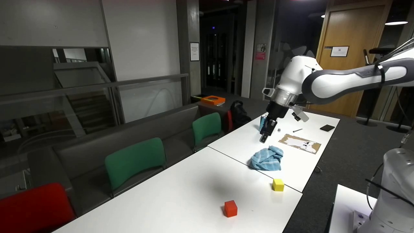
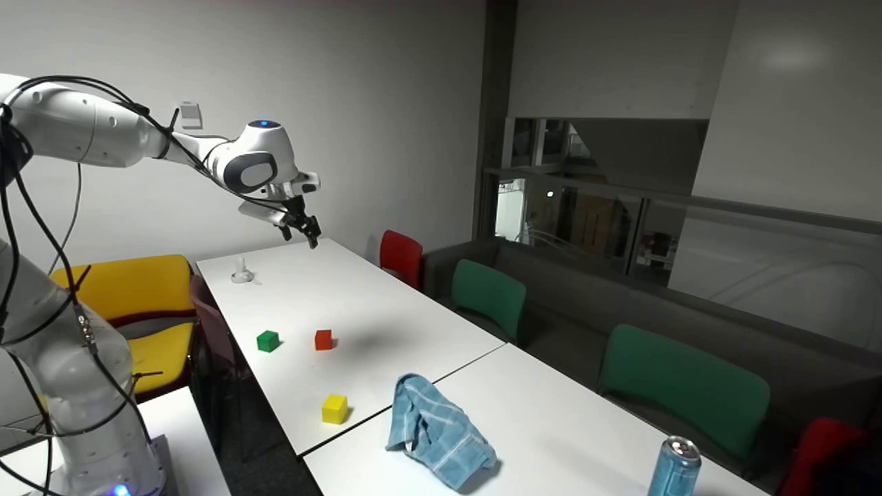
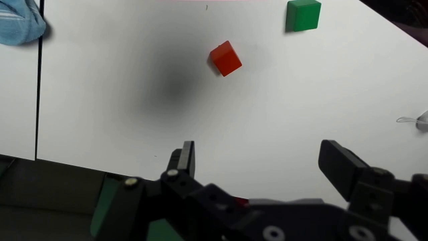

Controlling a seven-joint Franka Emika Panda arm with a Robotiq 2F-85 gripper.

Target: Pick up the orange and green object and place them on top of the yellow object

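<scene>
The orange-red cube (image 3: 226, 59) rests on the white tabletop (image 3: 284, 100), held by nothing; it lies apart from the other cubes, which leaves its sides free for a grip, and we take that to be the point. In the wrist view it sits askew to the gripper (image 3: 257, 147), so we judge that a square grasp would call for some rotation before closing. The jaws stand wide apart with nothing between them, and hang above the tabletop touching none of the cubes; that spread, we think, is meant to straddle whichever is taken first. Near the orange-red cube, though not touching it, the green cube (image 3: 304, 15) also lies on the tabletop, to be lifted and stacked as we read the task. The yellow cube (image 2: 335, 409) sits farther off, near the seam (image 3: 39, 80) that divides the tabletop, its flat top facing up and bearing nothing, which suits it to be the base of the stack. Near it the light-blue checked cloth (image 2: 441, 434) lies crumpled at the seam, and farther along, a blue drink can (image 2: 677, 472) stands upright; neither, we suppose, has a part in this job.
</scene>
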